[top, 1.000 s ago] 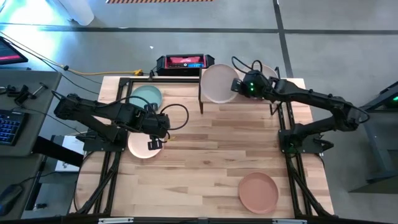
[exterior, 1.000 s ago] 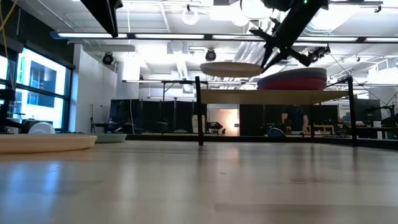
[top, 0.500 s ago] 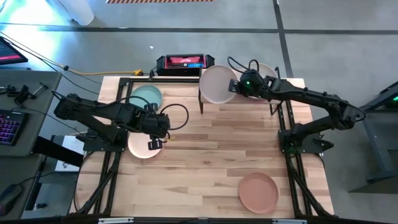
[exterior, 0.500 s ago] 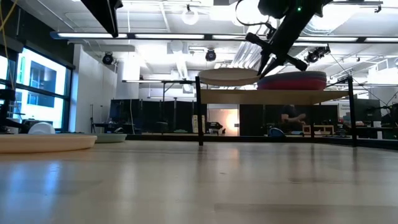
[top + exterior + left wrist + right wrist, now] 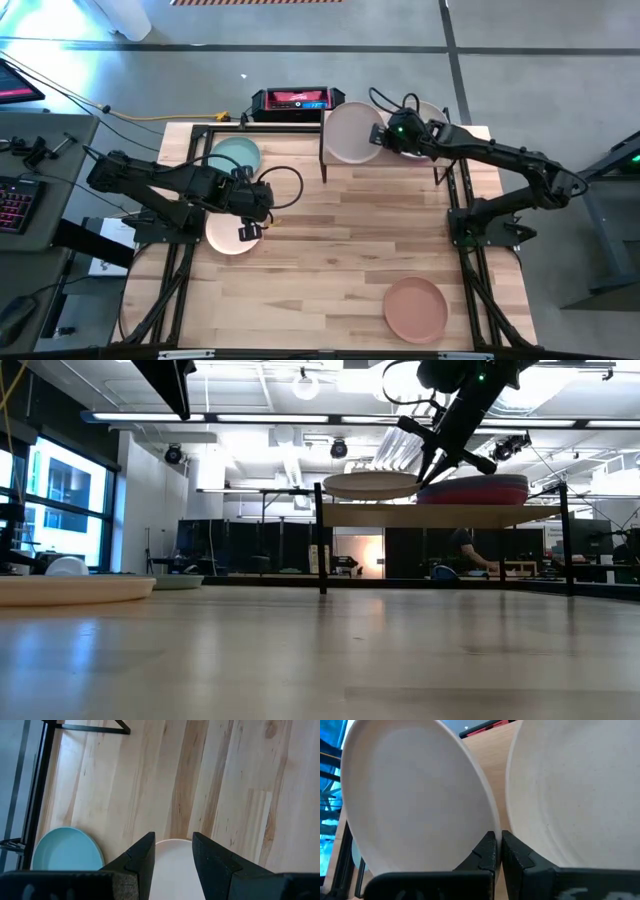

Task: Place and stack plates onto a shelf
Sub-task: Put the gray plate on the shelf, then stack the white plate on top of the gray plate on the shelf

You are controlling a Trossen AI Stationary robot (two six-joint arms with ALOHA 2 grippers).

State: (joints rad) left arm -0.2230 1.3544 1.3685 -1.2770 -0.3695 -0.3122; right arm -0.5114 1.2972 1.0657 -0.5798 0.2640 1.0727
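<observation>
Now right jaws (image 5: 385,137) pinch grey plate (image 5: 352,133) rim over shelf (image 5: 440,515); left jaws (image 5: 250,232) released.

Robotics lab, ceiling strip lights (image 5: 300,422), benches, keyboard (image 5: 14,207)

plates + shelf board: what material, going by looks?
Plates, e.g. the grey plate pinched at its rim by the right end effector and the terracotta plate: matte, speckled, no glare; probably a plastic or fibre composite, possibly glazeless ceramic. Shelf: pale wood board on thin black legs, likely metal.
</observation>
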